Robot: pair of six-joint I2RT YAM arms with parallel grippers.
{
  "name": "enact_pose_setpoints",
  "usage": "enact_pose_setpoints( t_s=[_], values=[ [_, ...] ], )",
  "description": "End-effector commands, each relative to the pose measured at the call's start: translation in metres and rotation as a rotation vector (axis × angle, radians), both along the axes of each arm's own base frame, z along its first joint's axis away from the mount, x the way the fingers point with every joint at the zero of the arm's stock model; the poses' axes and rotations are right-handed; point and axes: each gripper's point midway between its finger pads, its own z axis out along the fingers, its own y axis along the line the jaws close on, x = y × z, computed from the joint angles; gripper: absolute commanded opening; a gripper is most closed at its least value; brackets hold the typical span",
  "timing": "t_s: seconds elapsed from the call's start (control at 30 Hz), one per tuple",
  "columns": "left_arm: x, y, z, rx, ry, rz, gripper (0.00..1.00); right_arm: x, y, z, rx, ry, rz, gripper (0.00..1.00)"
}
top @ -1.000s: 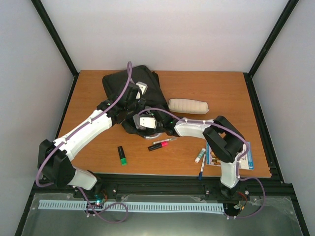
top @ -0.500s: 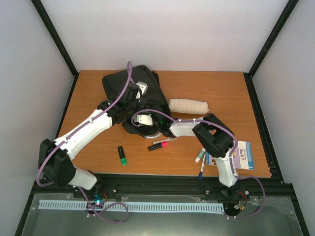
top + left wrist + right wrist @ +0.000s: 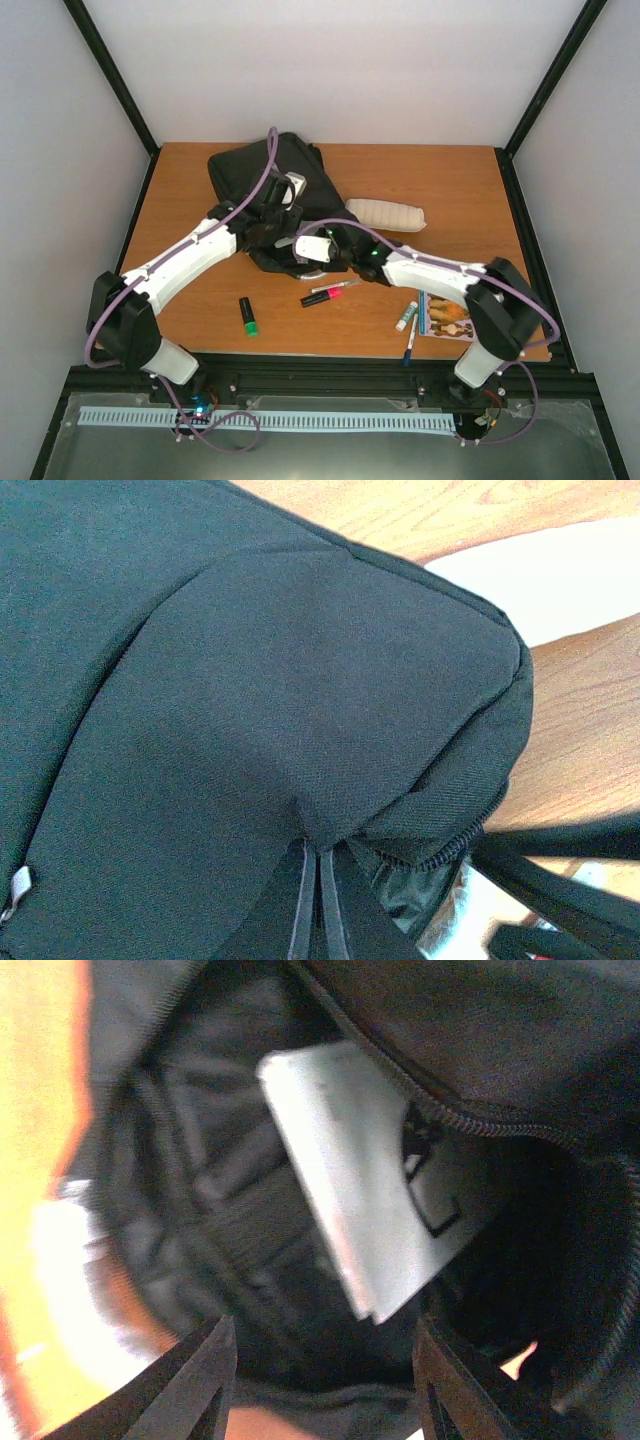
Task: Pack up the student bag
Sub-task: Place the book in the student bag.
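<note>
A brown wooden table [image 3: 470,190] sits inside a black frame [image 3: 120,90] with pale walls [image 3: 340,60]. The bag [image 3: 245,170] lies at the table's far left-centre. It is black, of soft woven fabric, and its zip mouth gapes toward the arms. The left gripper [image 3: 318,905] is clamped on a pucker of the cloth, its fingers barely showing at the picture's edge. The right gripper [image 3: 322,1360] stands open at the mouth with nothing between its fingers. Inside leans a white flat item [image 3: 350,1180], too blurred to identify. From above, both wrists hide the bag's near end.
</note>
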Motion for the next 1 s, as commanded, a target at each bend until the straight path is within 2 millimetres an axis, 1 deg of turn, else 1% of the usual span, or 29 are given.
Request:
enact_pose_setpoints(
  t_s=[0.0,0.07,0.1,0.17,0.2,0.27,0.3,0.33,0.37,0.43,0.47,0.5,0.53,0.63,0.7,0.73,0.83,0.93,0.97],
  values=[
    [0.009,-0.009,0.015,-0.040,-0.013,-0.001,0.01,-0.077,-0.030,-0.024,-0.059,0.286,0.101,0.50],
    [0.011,-0.006,0.009,-0.029,-0.016,0.017,0.01,-0.094,-0.045,-0.021,-0.064,0.349,0.094,0.50],
    [0.011,-0.007,0.004,-0.025,-0.005,0.015,0.01,-0.104,-0.053,-0.020,-0.068,0.392,0.088,0.50],
    [0.009,-0.012,-0.007,-0.026,0.053,0.002,0.01,-0.119,-0.066,-0.012,-0.034,0.462,0.066,0.50],
    [0.008,-0.015,-0.012,-0.027,0.086,-0.007,0.02,-0.124,-0.072,-0.007,-0.008,0.495,0.053,0.50],
    [0.002,-0.018,-0.023,-0.033,0.145,-0.014,0.09,-0.129,-0.084,0.006,0.055,0.549,0.021,0.50],
    [-0.002,-0.019,-0.025,-0.044,0.159,-0.017,0.17,-0.129,-0.090,0.012,0.092,0.570,-0.004,0.50],
    [-0.007,-0.019,-0.025,-0.060,0.166,-0.019,0.35,-0.127,-0.098,0.020,0.135,0.582,-0.031,0.50],
    [-0.013,-0.020,-0.026,-0.079,0.175,-0.028,0.46,-0.120,-0.109,0.029,0.189,0.585,-0.076,0.50],
    [-0.022,-0.021,-0.020,-0.117,0.164,-0.038,0.65,-0.113,-0.125,0.042,0.281,0.600,-0.143,0.51],
    [-0.026,-0.022,-0.017,-0.134,0.159,-0.049,0.80,-0.107,-0.134,0.047,0.317,0.596,-0.186,0.51],
    [-0.029,-0.021,-0.013,-0.147,0.149,-0.053,0.97,-0.101,-0.144,0.050,0.346,0.583,-0.230,0.51],
    [-0.031,-0.019,-0.010,-0.150,0.142,-0.044,0.99,-0.097,-0.152,0.051,0.367,0.576,-0.275,0.51],
    [-0.032,-0.007,-0.008,-0.117,0.145,0.017,1.00,-0.077,-0.181,0.052,0.433,0.533,-0.435,0.53],
    [-0.029,-0.001,-0.018,-0.058,0.175,0.047,1.00,-0.065,-0.200,0.050,0.475,0.521,-0.531,0.53],
    [-0.029,-0.002,-0.022,-0.038,0.183,0.042,1.00,-0.059,-0.209,0.048,0.492,0.529,-0.572,0.53],
    [-0.032,-0.017,-0.024,-0.039,0.154,-0.008,1.00,-0.043,-0.236,0.036,0.505,0.549,-0.698,0.53],
    [-0.037,-0.036,-0.018,-0.055,0.105,-0.043,1.00,-0.034,-0.258,0.026,0.514,0.574,-0.784,0.53],
    [-0.041,-0.045,-0.014,-0.063,0.083,-0.061,1.00,-0.032,-0.268,0.025,0.522,0.573,-0.816,0.53]
  ],
)
